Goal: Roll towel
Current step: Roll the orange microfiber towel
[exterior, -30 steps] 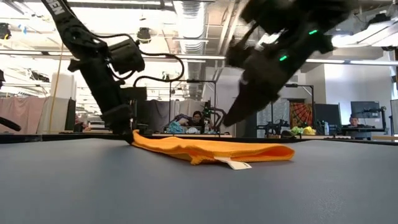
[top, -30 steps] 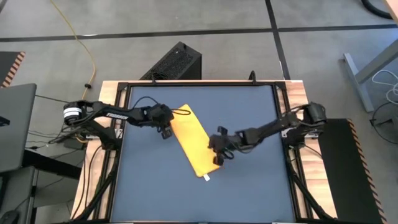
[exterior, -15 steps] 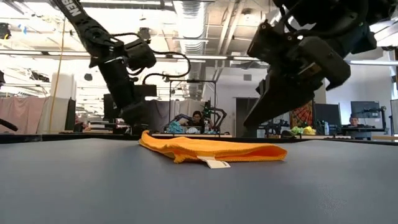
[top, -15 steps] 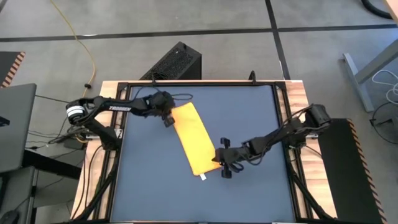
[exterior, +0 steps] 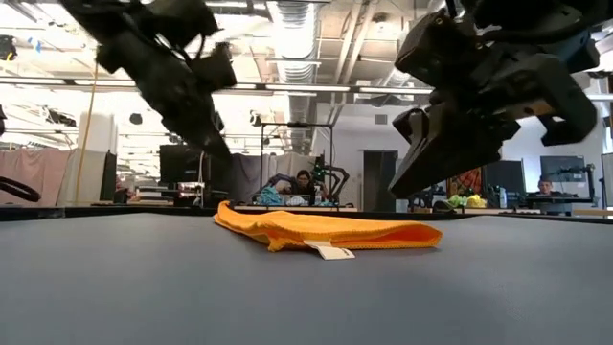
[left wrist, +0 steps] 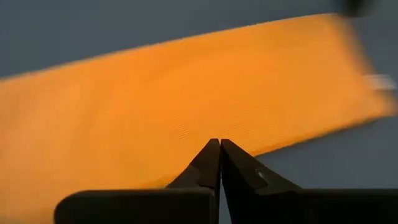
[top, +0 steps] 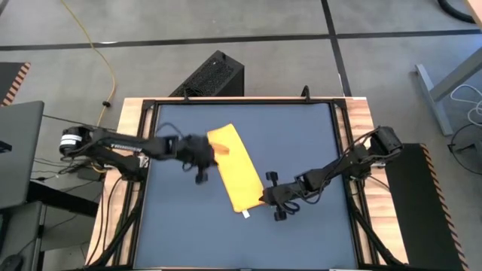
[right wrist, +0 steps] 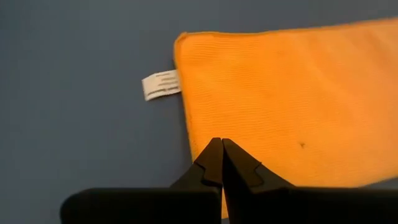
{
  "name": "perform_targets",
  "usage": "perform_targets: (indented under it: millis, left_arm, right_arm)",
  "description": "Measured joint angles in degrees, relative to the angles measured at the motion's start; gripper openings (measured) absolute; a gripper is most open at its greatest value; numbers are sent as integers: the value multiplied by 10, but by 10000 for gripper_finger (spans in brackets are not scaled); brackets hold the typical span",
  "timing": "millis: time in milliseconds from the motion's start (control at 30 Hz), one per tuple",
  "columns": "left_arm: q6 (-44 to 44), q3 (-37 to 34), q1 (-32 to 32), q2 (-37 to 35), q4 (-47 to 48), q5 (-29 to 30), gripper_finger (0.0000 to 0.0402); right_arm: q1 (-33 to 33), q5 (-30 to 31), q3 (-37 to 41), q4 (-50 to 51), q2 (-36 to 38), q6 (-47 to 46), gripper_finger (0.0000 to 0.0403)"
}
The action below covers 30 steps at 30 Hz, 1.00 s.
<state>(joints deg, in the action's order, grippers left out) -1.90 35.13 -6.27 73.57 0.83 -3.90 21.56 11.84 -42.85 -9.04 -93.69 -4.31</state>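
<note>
The yellow-orange towel (top: pixel 236 169) lies flat on the dark table as a folded strip, slanting from the far left to the near right. Its white tag (right wrist: pixel 160 84) sticks out at the near end. My left gripper (top: pixel 207 154) is shut and hangs above the towel's left long edge, clear of it in the low view (exterior: pixel 222 149). My right gripper (top: pixel 265 199) is shut and hovers just above the towel's near end (exterior: pixel 395 190), beside the tag.
The table's black frame (top: pixel 343 150) runs round the dark mat. A black box (top: pixel 215 75) stands on the floor beyond the far edge. Bare mat (top: pixel 301 135) lies to the right of the towel and along the near edge.
My left gripper was by the towel's far end, then came slightly toward the near edge and rose well clear of the towel. My right gripper has gone toward the near edge, down to the tag end. The towel has shifted a little on the table and now lies still.
</note>
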Motion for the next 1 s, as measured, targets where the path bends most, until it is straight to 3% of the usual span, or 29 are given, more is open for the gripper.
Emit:
perform_targets:
  millis: [167,367,600,767,1000]
  left_arm:
    - [17,-18,133,48,-128,30,0]
    - [62,-18,220,107,-236,105,11]
    - [87,6,255,183,-273,117,80]
    - [90,33,269,239,-271,143,128]
    - [96,64,290,270,-272,188,147]
  right_arm:
    - [2,0,0,21,0,61,33]
    - [2,1,0,23,0,93,42]
    - [18,5,0,60,0,114,51]
    - [40,68,0,60,0,119,67]
    - [84,105,0,60,0,95,116]
